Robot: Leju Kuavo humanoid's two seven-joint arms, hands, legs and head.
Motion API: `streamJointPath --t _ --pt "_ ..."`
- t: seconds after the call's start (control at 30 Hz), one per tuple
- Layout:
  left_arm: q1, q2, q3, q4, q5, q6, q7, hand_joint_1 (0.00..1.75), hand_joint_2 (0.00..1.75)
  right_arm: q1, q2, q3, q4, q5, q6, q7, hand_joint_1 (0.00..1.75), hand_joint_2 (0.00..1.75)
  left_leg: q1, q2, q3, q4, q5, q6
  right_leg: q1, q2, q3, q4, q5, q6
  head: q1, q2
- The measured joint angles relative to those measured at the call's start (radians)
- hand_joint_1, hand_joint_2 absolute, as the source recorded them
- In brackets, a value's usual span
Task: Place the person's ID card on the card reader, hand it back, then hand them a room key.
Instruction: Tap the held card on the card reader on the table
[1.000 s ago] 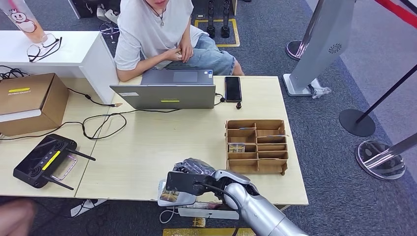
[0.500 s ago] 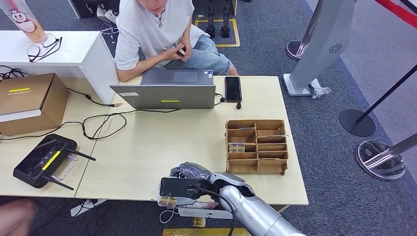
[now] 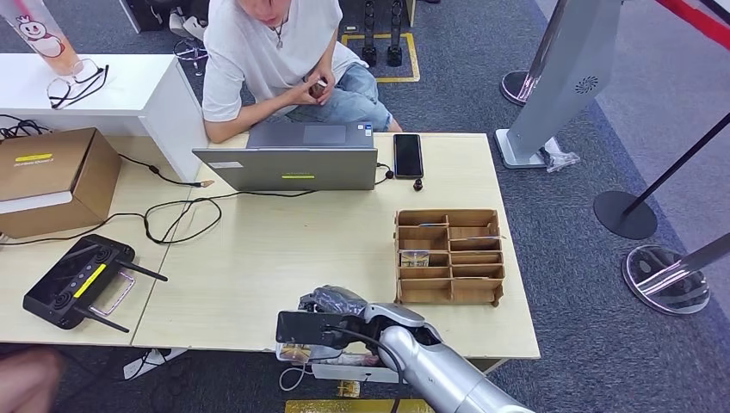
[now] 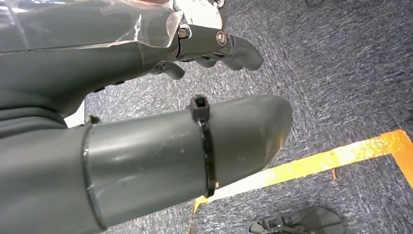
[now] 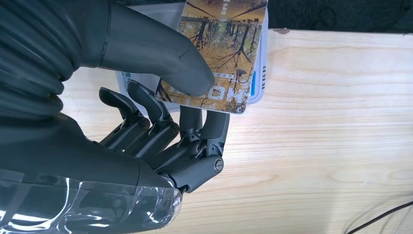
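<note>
From the head view, the right hand (image 3: 331,303) lies at the near edge of the pale wooden table (image 3: 258,258), its fingers hidden under the black wrist camera block, and beneath it peeks a corner of the picture-printed ID card (image 3: 297,351) over the light grey card reader (image 3: 293,353) at the table's near rim. To the right stands the brown compartmented cardboard organiser (image 3: 449,255); farther off sit the grey open laptop (image 3: 297,159) and the black smartphone (image 3: 408,155), with a seated person in a white T-shirt (image 3: 275,52) at the far side. On the left are the black antenna-fitted controller (image 3: 77,282) and the brown cardboard box (image 3: 52,176). The right wrist view shows what the head view hides: the thick thumb presses on top of the ID card (image 5: 221,48), printed with autumn trees, darker fingers (image 5: 204,131) curl beneath its edge, so the right hand (image 5: 160,112) pinches the card, which lies over the card reader (image 5: 260,68) on the wood. The left wrist view shows the left hand (image 4: 195,87) over grey carpet with a yellow floor stripe (image 4: 316,163), fingers loosely curled and apart from the thumb, holding nothing.
</note>
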Motion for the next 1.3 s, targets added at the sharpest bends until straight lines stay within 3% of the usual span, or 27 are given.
streamJointPath --t 1.3 --pt "-0.016 -0.012 0.000 0.000 -0.011 -0.003 0.024 0.00 0.00 -0.055 0.058 0.021 0.155 0.096 -0.085 0.030 1.75 1.75 0.000 0.000 0.000 0.000 0.000 0.000 0.000 0.000 0.000 0.000 0.000 0.000 0.000 0.000"
